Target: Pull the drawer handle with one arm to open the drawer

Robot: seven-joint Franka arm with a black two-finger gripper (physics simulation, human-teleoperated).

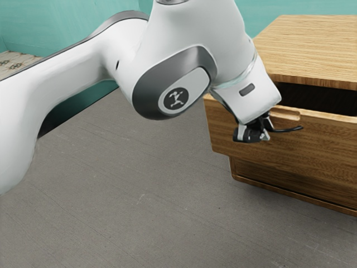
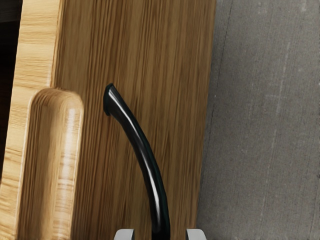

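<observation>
A wooden cabinet (image 1: 312, 47) stands at the exterior view's right, and its top drawer (image 1: 301, 153) is pulled out a little, with a dark gap (image 1: 318, 97) behind its front. A thin black curved handle (image 1: 287, 129) sits on the drawer front. My gripper (image 1: 257, 134) is at the middle of the handle. In the wrist view the handle (image 2: 140, 150) runs down the oak front (image 2: 170, 60) and passes between my two grey fingertips (image 2: 124, 233). A small gap shows on each side of the handle, so the gripper (image 2: 160, 234) is open around it.
A grey floor (image 1: 139, 212) spreads in front of the cabinet and beside the drawer (image 2: 265, 125). A second drawer front (image 1: 290, 181) sits flush below the pulled one. A teal wall (image 1: 50, 22) stands behind. My white arm (image 1: 83, 84) crosses the exterior view's left.
</observation>
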